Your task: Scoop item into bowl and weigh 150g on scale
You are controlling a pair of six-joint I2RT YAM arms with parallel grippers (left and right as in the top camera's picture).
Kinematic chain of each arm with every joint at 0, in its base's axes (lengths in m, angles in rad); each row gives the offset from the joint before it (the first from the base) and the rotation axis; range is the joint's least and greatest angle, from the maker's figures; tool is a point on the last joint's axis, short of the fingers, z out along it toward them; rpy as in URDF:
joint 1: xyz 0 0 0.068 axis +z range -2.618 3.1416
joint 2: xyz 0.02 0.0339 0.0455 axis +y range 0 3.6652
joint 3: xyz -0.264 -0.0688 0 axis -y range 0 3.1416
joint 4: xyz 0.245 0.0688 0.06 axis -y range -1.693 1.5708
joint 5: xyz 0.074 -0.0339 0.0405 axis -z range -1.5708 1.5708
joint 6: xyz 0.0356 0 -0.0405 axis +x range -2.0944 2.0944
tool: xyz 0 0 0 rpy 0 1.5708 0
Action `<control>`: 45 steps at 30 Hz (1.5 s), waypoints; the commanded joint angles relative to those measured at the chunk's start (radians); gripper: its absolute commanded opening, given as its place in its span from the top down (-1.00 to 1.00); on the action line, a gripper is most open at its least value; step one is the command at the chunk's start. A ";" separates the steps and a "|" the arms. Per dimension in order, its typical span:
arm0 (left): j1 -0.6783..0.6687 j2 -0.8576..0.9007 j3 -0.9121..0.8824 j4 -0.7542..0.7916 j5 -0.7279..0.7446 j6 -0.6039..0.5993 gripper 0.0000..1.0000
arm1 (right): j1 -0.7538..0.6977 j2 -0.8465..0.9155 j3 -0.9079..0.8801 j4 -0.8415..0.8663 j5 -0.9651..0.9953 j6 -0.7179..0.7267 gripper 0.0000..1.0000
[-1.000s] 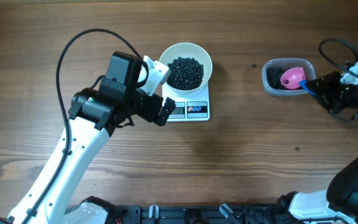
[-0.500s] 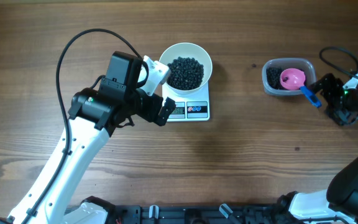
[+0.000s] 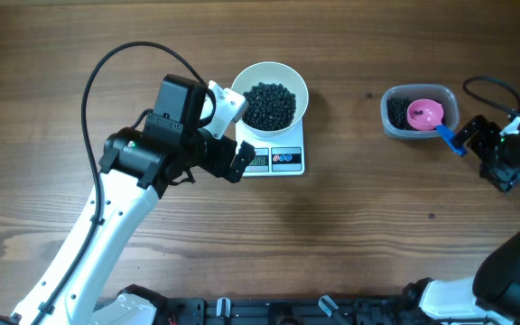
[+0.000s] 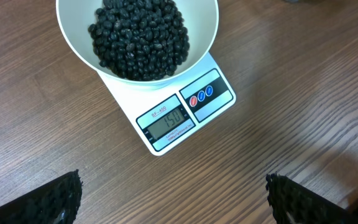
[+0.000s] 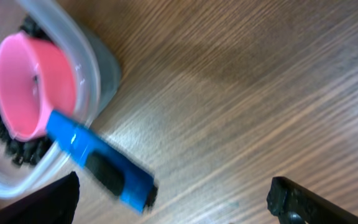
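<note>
White bowl (image 4: 207, 25) of beads (image 4: 138, 34) on scale (image 4: 222, 96); display (image 4: 166, 122) 150.
Wide open, empty: left hand (image 4: 174, 196) beside scale, right hand (image 5: 173, 199) well apart.

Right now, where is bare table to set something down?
Bare table lies between the small white digital scale and the clear rectangular plastic tub, and in front of both. Crowded: beside the scale at the left hand, and beside the tub at the right hand.

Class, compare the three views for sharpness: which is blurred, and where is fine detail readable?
Right wrist view: motion-blurred, the scoop and tub edge smeared. Left wrist view: crisp, the display on the scale and single beans distinct. Overhead view: sharp, evenly lit, no harsh glare on the bowl.
</note>
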 commanded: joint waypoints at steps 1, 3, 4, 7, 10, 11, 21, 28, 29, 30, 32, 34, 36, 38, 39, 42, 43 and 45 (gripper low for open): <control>-0.005 -0.004 0.016 0.002 0.016 0.016 -1.00 | 0.002 -0.131 0.004 -0.022 0.019 -0.044 -0.99; -0.005 -0.004 0.016 0.002 0.016 0.016 -1.00 | 0.002 -0.190 0.004 -0.032 0.019 -0.043 -0.99; -0.005 -0.004 0.016 0.002 0.016 0.016 -1.00 | 0.002 -0.221 0.004 -0.036 0.019 -0.043 -1.00; -0.005 -0.004 0.016 0.002 0.016 0.016 -1.00 | 0.002 -0.301 0.004 -0.050 0.018 -0.050 -1.00; -0.005 -0.004 0.016 0.002 0.016 0.016 -1.00 | 0.002 -0.383 0.004 -0.058 -0.006 -0.088 -0.99; -0.005 -0.004 0.016 0.002 0.016 0.016 -1.00 | 0.002 -0.404 0.004 -0.058 -0.035 -0.115 -0.99; -0.005 -0.004 0.016 0.002 0.016 0.016 -1.00 | 0.002 -0.517 0.004 -0.131 -0.146 -0.182 -0.99; -0.005 -0.004 0.016 0.002 0.016 0.016 -1.00 | 0.002 -0.485 0.004 -0.134 -0.156 -0.167 -0.99; -0.005 -0.004 0.016 0.002 0.016 0.016 -1.00 | 0.002 -0.483 0.004 -0.134 -0.163 -0.131 -1.00; -0.005 -0.004 0.016 0.002 0.016 0.016 -1.00 | 0.002 -0.481 0.004 -0.133 -0.162 -0.093 -1.00; -0.005 -0.004 0.016 0.002 0.016 0.016 -1.00 | 0.002 -0.477 0.004 -0.131 -0.161 0.008 -0.99; -0.005 -0.004 0.016 0.002 0.016 0.016 -1.00 | 0.002 -0.475 0.004 -0.131 -0.161 0.108 -0.99; -0.005 -0.004 0.016 0.002 0.016 0.016 -1.00 | 0.002 -0.473 0.004 -0.131 -0.161 0.166 -1.00; -0.005 -0.004 0.016 0.002 0.016 0.016 -1.00 | 0.002 -0.471 0.004 -0.131 -0.161 0.201 -0.99; -0.005 -0.004 0.016 0.002 0.016 0.016 -1.00 | 0.002 -0.471 0.004 -0.136 -0.157 0.197 -0.99; -0.005 -0.003 0.016 0.002 0.016 0.016 -1.00 | 0.002 -0.471 0.004 -0.153 -0.124 0.184 -0.99; -0.005 -0.004 0.016 0.002 0.016 0.016 -1.00 | 0.002 -0.471 0.004 -0.155 -0.125 0.185 -0.99; -0.005 -0.003 0.016 0.002 0.016 0.016 -1.00 | 0.002 -0.471 0.004 -0.158 -0.125 0.187 -0.99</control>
